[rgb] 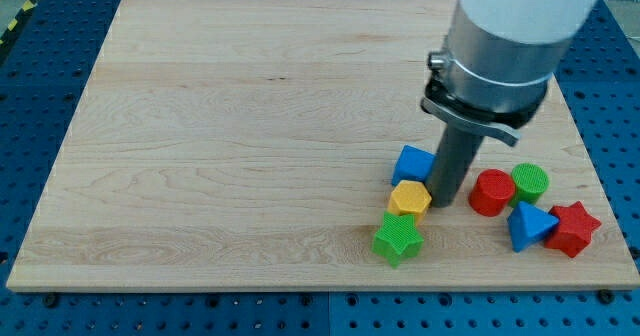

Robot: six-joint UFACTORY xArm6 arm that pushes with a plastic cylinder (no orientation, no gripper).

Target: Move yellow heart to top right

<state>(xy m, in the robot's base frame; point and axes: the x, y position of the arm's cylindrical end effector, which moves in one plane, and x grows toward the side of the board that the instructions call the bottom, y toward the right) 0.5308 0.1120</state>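
On the wooden board, toward the view's lower right, the yellow block lies just to the view's left of my tip. The task names a yellow heart; from this angle the block reads as a faceted, roughly hexagonal shape, so the heart outline cannot be confirmed. My tip appears to touch or nearly touch the yellow block's right side; the exact contact is not resolvable. There is no pincer on this rig: the arm ends in a plain rod, so nothing can be grasped and there is no open or closed state to report.

Adjacent blocks:
- The blue cube sits just above the yellow block, touching or almost touching it.
- The green star sits just below it, also in apparent contact.
- To the view's right of my tip: a red cylinder, a green cylinder, a blue triangle and a red star, grouped closely.

Handling assessment: the yellow block looks small, rigid and light, and should slide easily on the smooth wood. Being short and faceted, it is likely to rotate if pushed off-centre. Recommended contact is the lower-left face, pushing through the block's centre toward the top right. My tip stands on the wrong side for that push, and the blue cube partly obstructs the upward path.
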